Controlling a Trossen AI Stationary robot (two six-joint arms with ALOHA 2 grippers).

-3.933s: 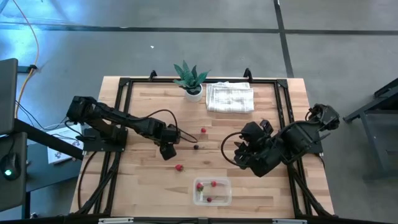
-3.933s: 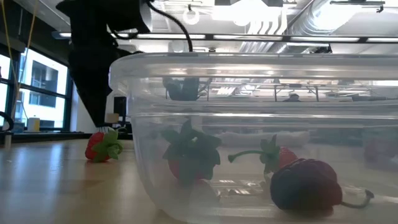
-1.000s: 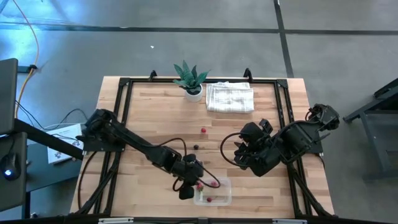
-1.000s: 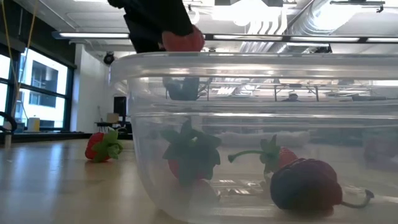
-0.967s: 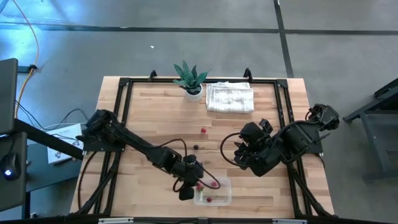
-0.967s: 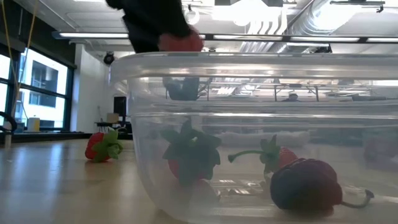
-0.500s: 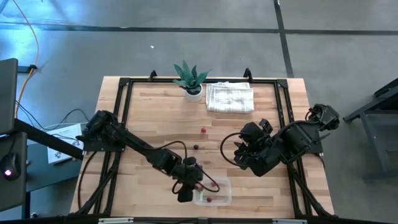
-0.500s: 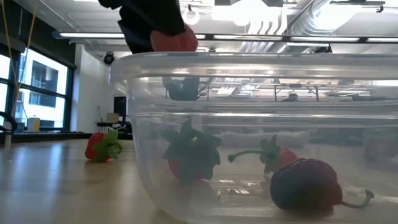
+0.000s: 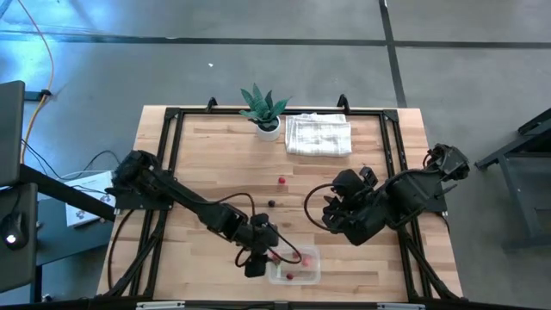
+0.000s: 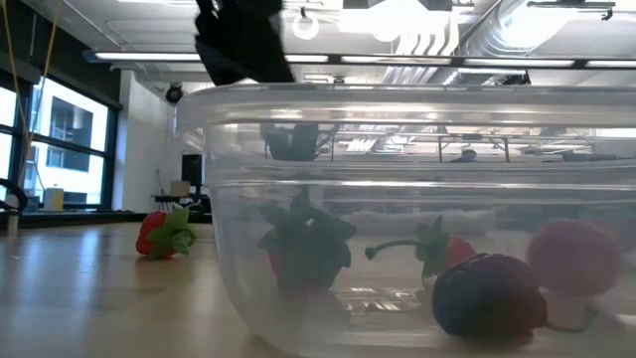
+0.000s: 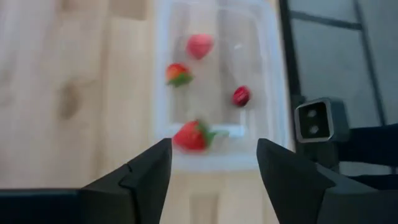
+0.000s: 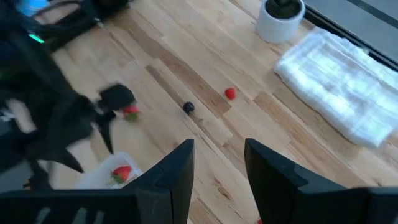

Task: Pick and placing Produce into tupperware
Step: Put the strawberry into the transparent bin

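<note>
Pink piece (image 10: pixel 574 257) now in tupperware (image 10: pixel 199 199)

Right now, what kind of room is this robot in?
Probably a lab or workshop: a bare concrete floor around the wooden table, exposed ducts and strip lights overhead, big windows beyond.

Left tool (image 11: pixel 211 155) agape, right tool (image 12: pixel 217 165) parted
</note>
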